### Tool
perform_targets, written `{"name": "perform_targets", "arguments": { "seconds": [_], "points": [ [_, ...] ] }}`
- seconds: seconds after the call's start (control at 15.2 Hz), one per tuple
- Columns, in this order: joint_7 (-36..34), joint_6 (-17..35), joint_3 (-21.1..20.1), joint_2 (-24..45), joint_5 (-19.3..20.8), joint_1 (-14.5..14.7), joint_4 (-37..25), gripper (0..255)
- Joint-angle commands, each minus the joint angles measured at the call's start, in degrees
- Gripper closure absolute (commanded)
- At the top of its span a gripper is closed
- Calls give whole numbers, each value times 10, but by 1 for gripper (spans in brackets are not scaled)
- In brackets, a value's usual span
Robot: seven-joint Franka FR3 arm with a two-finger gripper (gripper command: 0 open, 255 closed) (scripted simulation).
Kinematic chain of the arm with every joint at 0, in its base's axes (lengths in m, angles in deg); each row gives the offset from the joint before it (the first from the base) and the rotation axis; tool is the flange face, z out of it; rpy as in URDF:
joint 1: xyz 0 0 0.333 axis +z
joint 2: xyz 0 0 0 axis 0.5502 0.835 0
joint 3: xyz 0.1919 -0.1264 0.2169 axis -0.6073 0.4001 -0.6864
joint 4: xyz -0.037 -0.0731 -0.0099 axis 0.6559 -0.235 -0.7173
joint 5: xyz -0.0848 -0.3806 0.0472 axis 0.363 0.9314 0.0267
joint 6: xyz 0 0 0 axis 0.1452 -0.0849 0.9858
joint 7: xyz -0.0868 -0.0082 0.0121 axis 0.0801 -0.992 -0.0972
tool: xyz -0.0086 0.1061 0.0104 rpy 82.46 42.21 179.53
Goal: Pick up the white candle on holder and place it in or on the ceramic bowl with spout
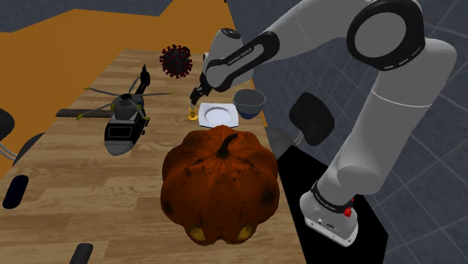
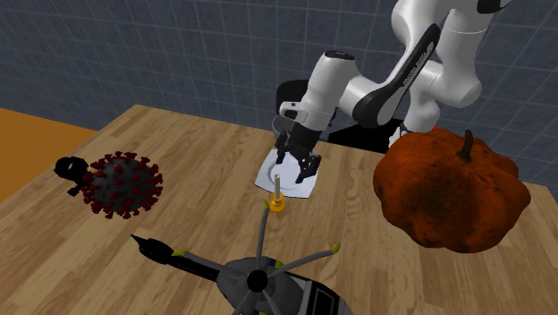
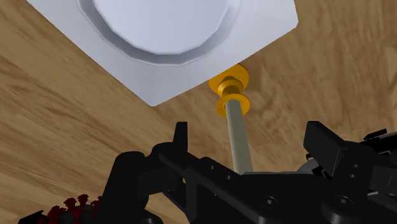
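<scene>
Black jaws hang just above a thin pale-grey candle on a ringed gold holder (image 1: 193,112), which stands upright on the wooden bench (image 1: 67,165), inboard of the long edge that runs beside the robot's stand. The holder sits right against one side of a white square plate (image 1: 218,115). In the wrist view the candle (image 3: 233,102) rises between the two black fingers (image 3: 181,137), nearer one than the other and touching neither. The jaws are spread wide and grip nothing.

In the second exterior view the candle (image 2: 277,201) stands free just off the plate's (image 2: 291,179) side, with the white arm bent down over the plate.

A dark blue-grey bowl (image 1: 249,101) rests just beyond the plate, close to the stand-side edge and apart from the candle; its spout cannot be made out. A large rust-orange pumpkin (image 1: 220,184) sits along the same edge, well apart from the candle. A grey toy helicopter (image 1: 124,120) lies toward the opposite long edge, and a dark red spiky virus-shaped ball (image 1: 175,60) sits near the bench's far end.
</scene>
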Motion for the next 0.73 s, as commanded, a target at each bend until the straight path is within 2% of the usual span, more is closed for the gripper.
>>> {"name": "perform_targets", "arguments": {
  "seconds": [0.0,0.66],
  "points": [
    [3,18,-4,39,-5,2,-29,0],
    [6,52,-7,99,-9,1,-55,0]
  ]
}}
